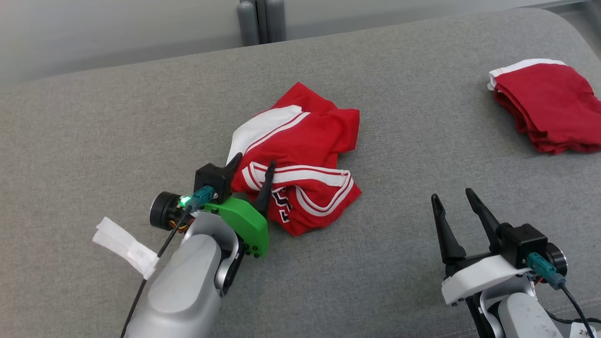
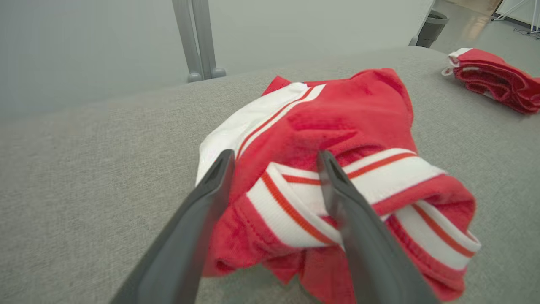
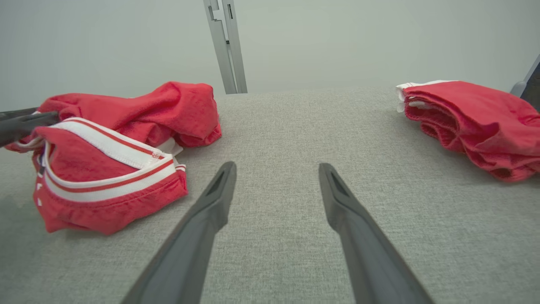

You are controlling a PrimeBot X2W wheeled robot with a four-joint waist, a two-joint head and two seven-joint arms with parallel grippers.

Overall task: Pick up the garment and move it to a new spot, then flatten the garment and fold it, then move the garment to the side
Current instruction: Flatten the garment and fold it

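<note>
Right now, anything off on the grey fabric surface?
Nothing spilled or damaged. The red white-striped garment lies crumpled mid-surface, its edge between the fingers of the open left gripper. The folded red pile at far right is tidy. A white tape strip juts out by the left arm's cable; attachment unclear.

Spread left claw [image 1: 256,159] straddles the garment [image 1: 305,136] edge; spread right claw [image 1: 452,193] well apart

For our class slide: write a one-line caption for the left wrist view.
Open left gripper poised over the crumpled red-and-white garment on a grey fabric surface.
</note>
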